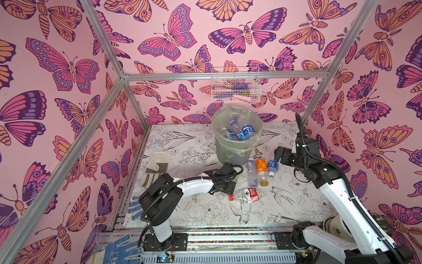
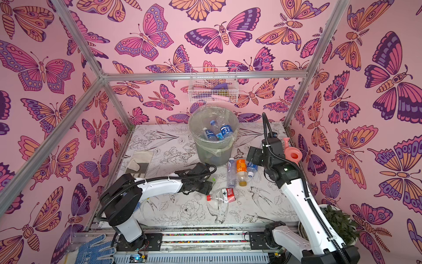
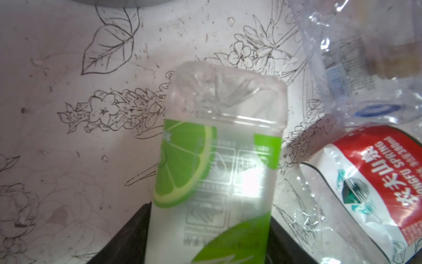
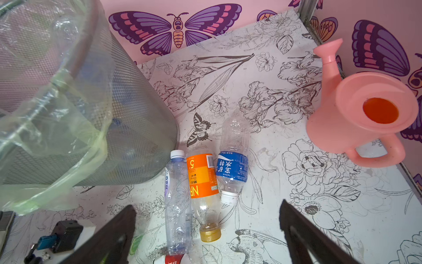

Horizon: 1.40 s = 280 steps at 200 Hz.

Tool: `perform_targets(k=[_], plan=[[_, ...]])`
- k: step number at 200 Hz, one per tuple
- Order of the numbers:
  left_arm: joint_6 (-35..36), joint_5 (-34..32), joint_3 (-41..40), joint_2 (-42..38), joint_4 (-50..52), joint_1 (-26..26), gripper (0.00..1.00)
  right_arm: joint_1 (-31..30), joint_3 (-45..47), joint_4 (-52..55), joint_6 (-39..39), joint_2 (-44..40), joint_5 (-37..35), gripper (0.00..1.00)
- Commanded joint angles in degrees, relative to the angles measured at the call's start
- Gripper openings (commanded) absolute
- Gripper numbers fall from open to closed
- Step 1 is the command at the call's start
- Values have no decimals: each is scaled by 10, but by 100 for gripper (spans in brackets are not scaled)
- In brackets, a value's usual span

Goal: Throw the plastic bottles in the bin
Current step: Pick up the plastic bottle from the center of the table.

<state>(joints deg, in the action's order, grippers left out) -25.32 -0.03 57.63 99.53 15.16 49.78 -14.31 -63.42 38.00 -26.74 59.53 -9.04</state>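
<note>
My left gripper (image 3: 210, 219) is low over the table, its dark fingers closing around a clear bottle with a green lime label (image 3: 214, 160). A crushed red-label bottle (image 1: 247, 196) lies just beside it. Three more plastic bottles lie side by side in front of the bin (image 1: 228, 153): a clear one (image 4: 177, 205), an orange-label one (image 4: 202, 182) and a blue-label one (image 4: 233, 169). My right gripper (image 4: 206, 212) hangs open above these three, holding nothing. The bin holds several bottles inside its liner.
A pink watering can (image 4: 365, 109) stands by the right wall. A white wire basket (image 1: 235, 88) hangs on the back wall above the bin. A cloth and gloves (image 1: 157, 162) lie at the table's left. A potted plant (image 2: 338, 221) sits at front right.
</note>
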Motion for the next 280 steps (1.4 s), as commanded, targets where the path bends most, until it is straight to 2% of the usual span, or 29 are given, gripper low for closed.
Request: perform_targets(k=[1, 54, 88, 131, 154, 200, 238, 280], plan=[[9, -13, 15, 11, 18, -5, 63, 7, 6, -14, -10, -9, 11, 99], [15, -22, 13, -2, 32, -5, 33, 13, 8, -15, -14, -16, 14, 99], [16, -27, 3, -23, 40, -5, 22, 14, 7, -15, -16, -16, 16, 99], [15, -36, -25, -80, 51, -5, 17, 16, -2, -20, -23, 0, 24, 99], [14, -47, -47, -131, 52, -5, 16, 16, -29, 0, -23, 10, 29, 99], [22, -87, -52, -244, 95, -6, 11, 21, -4, -9, -26, -8, 26, 99], [36, -130, -11, -337, 147, -7, 7, 37, 6, -11, -20, -21, 34, 99], [76, -164, 59, -399, 193, -7, 3, 45, 13, -19, -29, -21, 53, 99]])
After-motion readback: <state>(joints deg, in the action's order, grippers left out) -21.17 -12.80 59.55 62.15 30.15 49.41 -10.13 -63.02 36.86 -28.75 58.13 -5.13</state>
